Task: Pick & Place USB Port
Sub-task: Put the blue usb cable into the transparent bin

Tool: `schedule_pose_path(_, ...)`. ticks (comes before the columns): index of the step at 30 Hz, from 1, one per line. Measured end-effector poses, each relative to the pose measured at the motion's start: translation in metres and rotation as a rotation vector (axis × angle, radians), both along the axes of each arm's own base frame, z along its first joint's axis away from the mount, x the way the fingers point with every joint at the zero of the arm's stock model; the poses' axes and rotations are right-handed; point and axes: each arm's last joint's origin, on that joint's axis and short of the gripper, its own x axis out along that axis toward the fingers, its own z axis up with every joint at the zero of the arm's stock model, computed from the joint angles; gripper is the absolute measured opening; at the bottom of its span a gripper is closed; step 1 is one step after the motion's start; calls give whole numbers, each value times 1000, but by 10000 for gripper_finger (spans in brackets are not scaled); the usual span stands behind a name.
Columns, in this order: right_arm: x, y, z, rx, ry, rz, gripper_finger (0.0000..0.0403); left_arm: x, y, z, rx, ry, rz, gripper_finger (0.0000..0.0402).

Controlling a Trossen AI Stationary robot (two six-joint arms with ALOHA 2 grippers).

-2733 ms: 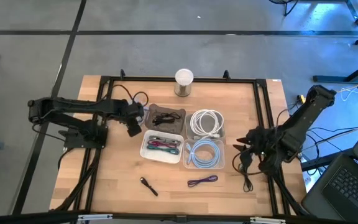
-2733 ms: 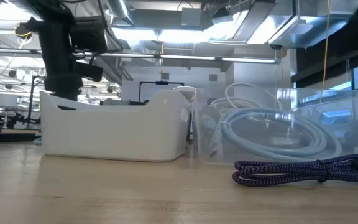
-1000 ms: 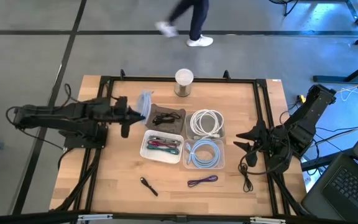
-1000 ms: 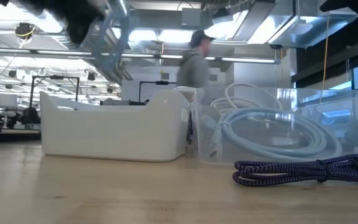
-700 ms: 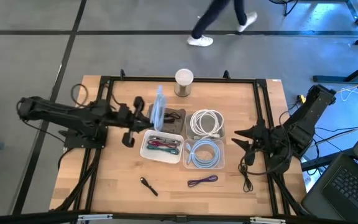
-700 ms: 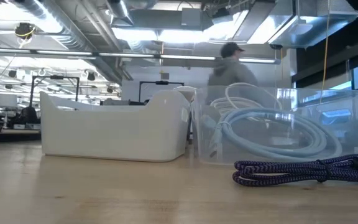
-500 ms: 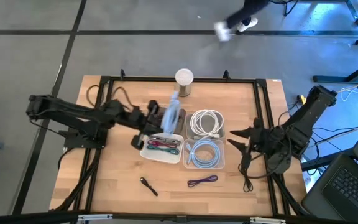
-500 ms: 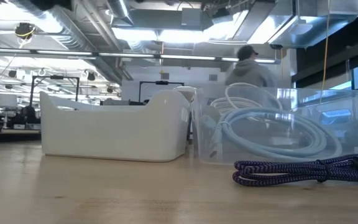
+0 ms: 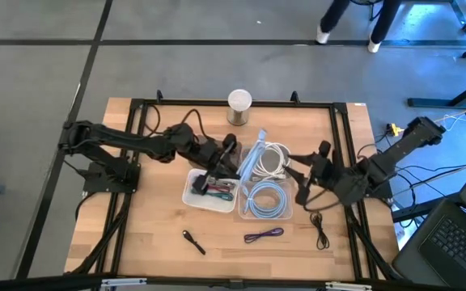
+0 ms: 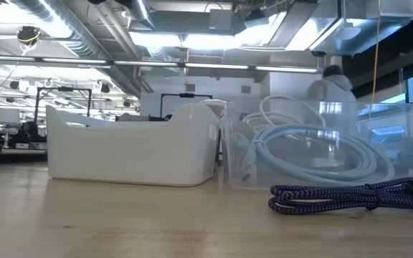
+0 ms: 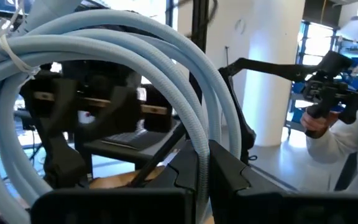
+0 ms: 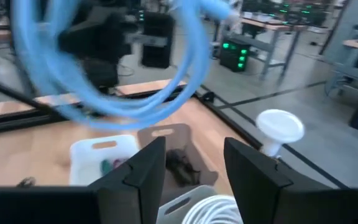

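High view: left gripper (image 9: 235, 159) shut tight on a light blue cable coil (image 9: 252, 162), held up in the air between the 4 bins, above the white bin (image 9: 198, 191) and near the bin with the white cable (image 9: 269, 160). Right gripper (image 9: 307, 175) close by, fingers apart, holding nothing, pointed at the coil. Seems ready to take the coil from the left side.

Could go wrong: coil hangs loose and floppy, so could swing or slip out. Right fingers (image 12: 145, 168) could close on air, or on just 1 loop. Letting go too soon could drop it in the wrong bin, not the clear bin (image 9: 266, 200) with 1 more blue cable.
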Motion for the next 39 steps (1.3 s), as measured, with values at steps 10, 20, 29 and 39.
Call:
schedule_pose_path(10,21,-24,11,6,-36,35,165,7,-1,-2,3,7,-5,9)
schedule_pose_path(20,42,-39,11,32,-63,126,165,7,-1,-2,9,4,-4,9)
schedule_pose_path(29,61,-48,6,-4,-62,159,149,6,-2,-3,17,20,-48,9)
schedule_pose_path(39,56,-50,10,-37,-53,154,27,6,-2,-2,-5,27,-55,87)
